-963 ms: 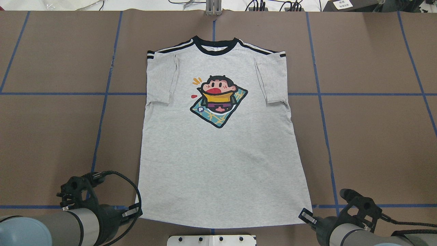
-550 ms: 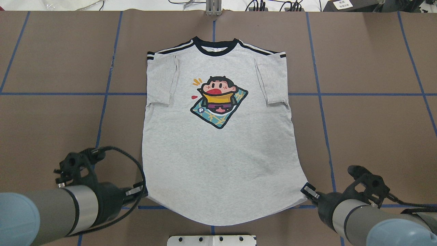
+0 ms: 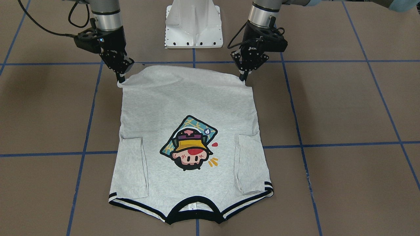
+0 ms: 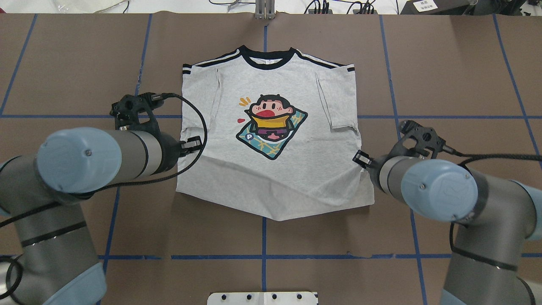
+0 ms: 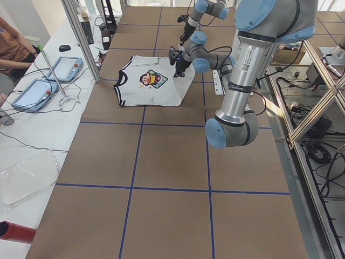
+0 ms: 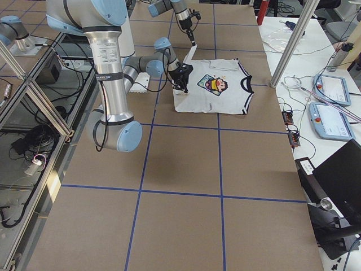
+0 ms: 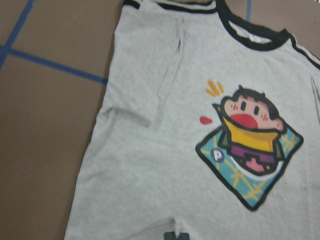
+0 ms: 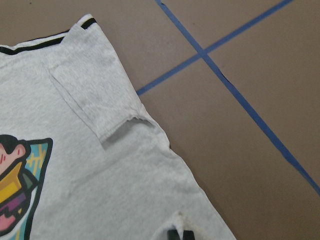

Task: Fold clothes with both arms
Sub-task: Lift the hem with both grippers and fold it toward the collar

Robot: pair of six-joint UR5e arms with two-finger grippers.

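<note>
T-shirt [image 4: 296, 178]: light grey, front up on the brown table [image 4: 465, 63], straight out from the white base [image 3: 193, 24]
Collar [image 3: 193, 218]: black, at the T-shirt's end farthest from the white base, flat on the table
Sleeves: both folded in over the front, at the end far from the white base, one on each side of the cartoon print [image 4: 271, 127]
Hem: the end nearest the white base; its two corners are raised off the table and the cloth between them hangs slack
Left claw [image 3: 243, 78]: closed on the hem corner on the white base's left side, fingers pointing down, cloth pinched between the tips
Right claw [image 3: 120, 78]: closed on the hem corner on the white base's right side, fingers pointing down, cloth drawn up to a small peak at the tips
Left arm [image 4: 84, 156]: reaches out from the white base's left, beside the T-shirt's edge
Right arm [image 4: 436, 186]: reaches out from the white base's right, beside the opposite edge
Blue tape lines [image 4: 262, 257]: a grid on the table; one runs out from the white base under the T-shirt's middle
</note>
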